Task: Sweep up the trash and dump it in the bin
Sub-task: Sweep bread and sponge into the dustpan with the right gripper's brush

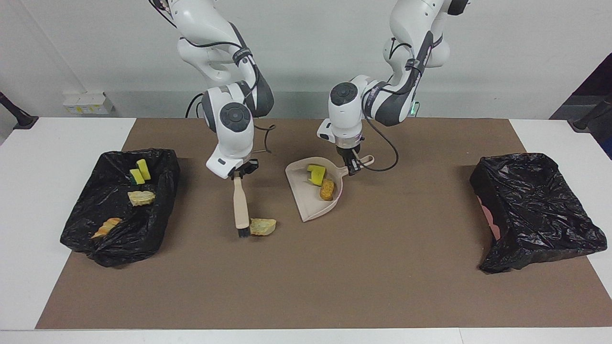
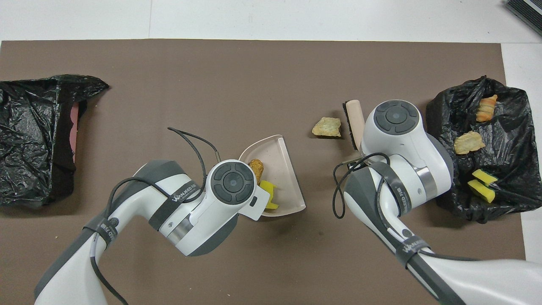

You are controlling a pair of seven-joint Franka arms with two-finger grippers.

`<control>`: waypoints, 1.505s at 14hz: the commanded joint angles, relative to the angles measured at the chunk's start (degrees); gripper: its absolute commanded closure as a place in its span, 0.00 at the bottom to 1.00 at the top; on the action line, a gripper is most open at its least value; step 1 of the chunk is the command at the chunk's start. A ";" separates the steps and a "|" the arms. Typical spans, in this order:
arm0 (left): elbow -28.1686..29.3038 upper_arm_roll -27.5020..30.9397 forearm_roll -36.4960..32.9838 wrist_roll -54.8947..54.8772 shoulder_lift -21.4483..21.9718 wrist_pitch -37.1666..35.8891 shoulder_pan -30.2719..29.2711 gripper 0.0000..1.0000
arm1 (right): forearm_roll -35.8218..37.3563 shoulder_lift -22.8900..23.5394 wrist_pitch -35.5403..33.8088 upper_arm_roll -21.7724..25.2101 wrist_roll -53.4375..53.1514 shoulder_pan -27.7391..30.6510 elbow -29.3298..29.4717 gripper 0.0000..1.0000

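Light was bright and even, diffuse from overhead. Shadows were soft and short: a faint one on the brown mat [image 1: 334,267] beside the dustpan [image 1: 306,196], another under the left arm in the overhead view. The black bin liners [image 1: 535,210] caught small speckled glints on their crinkles. No harsh glare on the white table [image 1: 28,200]. Both views were in focus across the table; no motion blur on either arm

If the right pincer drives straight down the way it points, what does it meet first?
The right pincer, shut on the beige brush's handle, points down at the brown mat. Likely the brush's black bristles press into the mat first, beside the tan bread-like lump.
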State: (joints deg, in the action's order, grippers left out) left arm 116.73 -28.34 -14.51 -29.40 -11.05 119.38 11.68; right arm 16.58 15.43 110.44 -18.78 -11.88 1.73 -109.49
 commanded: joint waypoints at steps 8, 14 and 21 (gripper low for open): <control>2.63 0.48 0.28 1.36 2.17 -0.11 -0.17 1.00 | 4.70 8.91 1.45 -8.35 7.48 1.44 5.69 1.00; 2.63 0.48 0.28 1.71 2.17 0.24 -0.34 1.00 | 0.13 6.98 0.21 -18.90 7.39 1.61 0.60 1.00; 1.75 1.00 0.19 -6.61 1.65 0.24 -1.04 1.00 | -0.58 5.23 -10.13 -19.27 6.78 2.93 4.02 1.00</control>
State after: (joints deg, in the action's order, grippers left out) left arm 116.98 -27.96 -14.35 -31.25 -10.94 119.44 11.40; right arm 16.76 22.79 105.03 -37.74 -6.48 3.48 -106.45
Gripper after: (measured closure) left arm 0.687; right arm 0.736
